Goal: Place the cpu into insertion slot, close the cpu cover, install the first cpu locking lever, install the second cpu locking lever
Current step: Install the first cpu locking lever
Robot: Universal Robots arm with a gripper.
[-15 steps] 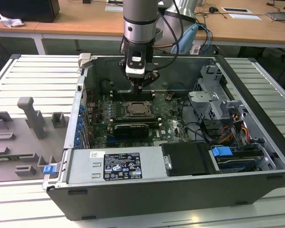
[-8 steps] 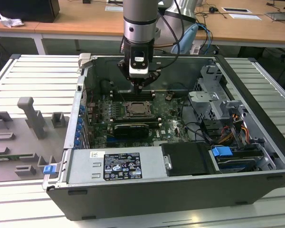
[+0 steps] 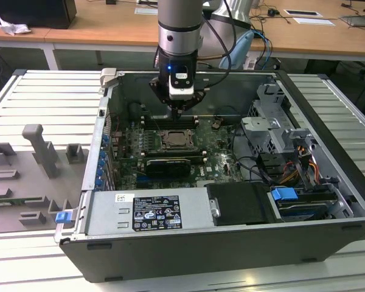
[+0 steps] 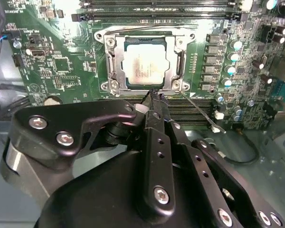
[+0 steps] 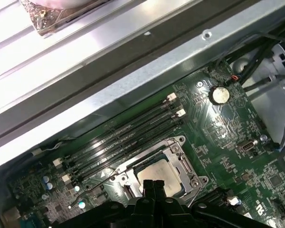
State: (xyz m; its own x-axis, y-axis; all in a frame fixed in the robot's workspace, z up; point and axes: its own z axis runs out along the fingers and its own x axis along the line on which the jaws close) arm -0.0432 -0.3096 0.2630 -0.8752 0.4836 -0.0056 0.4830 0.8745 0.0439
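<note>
The cpu lies seated beneath the lowered cpu cover, and the end effector, pinched closed and empty at that cover's edge, could slip off the loose locking lever and gouge the motherboard

Beyond the pincer, wooden desks run across the back of the room on white legs. On the desks, to the exterior view's left of the pincer, stand a black box and a crumpled white sheet. To the exterior view's right of the pincer lie flat papers. A pale slatted metal table extends on both sides of the pincer. Grey moulded blocks rest on it, well to the exterior view's left of the pincer. In the first wrist view the slats show bright glare.
</note>
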